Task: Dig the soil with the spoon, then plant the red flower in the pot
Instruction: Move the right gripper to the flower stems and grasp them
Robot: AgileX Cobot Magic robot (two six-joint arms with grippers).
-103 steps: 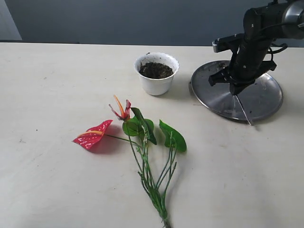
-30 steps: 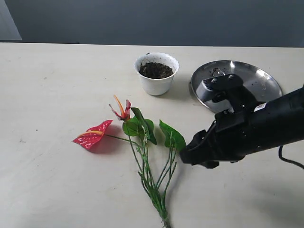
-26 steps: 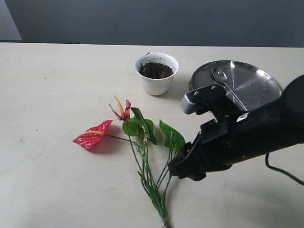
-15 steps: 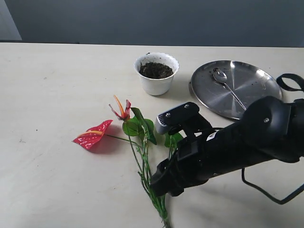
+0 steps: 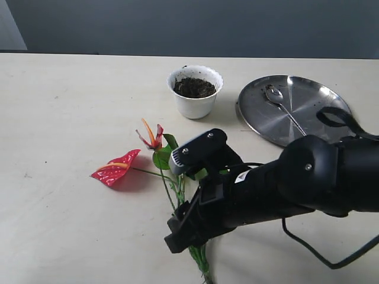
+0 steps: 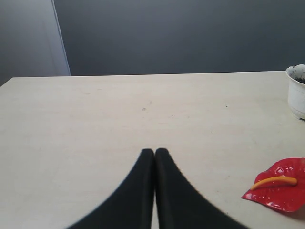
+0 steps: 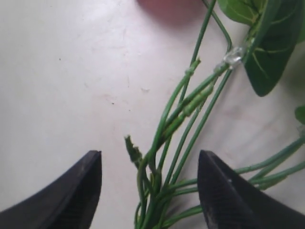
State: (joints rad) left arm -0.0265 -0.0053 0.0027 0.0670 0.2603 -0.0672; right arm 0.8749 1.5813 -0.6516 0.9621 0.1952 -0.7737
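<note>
The red flower (image 5: 116, 168) lies flat on the table, its green stems (image 5: 176, 195) running toward the front edge. My right gripper (image 5: 180, 232) hangs low over the bottom of the stems. It is open, and the stem bundle (image 7: 189, 102) lies between its two fingers without touching them. The gripper's midpoint (image 7: 148, 161) is over the stems. The white pot (image 5: 195, 99) stands behind the flower, with dark soil (image 5: 194, 87) inside. The spoon (image 5: 283, 108) rests on the steel plate (image 5: 320, 121). My left gripper (image 6: 155, 152) is shut and empty, well away from the red bloom (image 6: 280, 192).
The right arm's black body and cable cover the table between the plate and the stems. The pot's edge (image 6: 297, 91) shows at the side of the left wrist view. A dark wall stands behind the table.
The right arm left the spoon on the plate and swept across the table to the flower. Its open gripper has come down over the lower ends of the stems.
</note>
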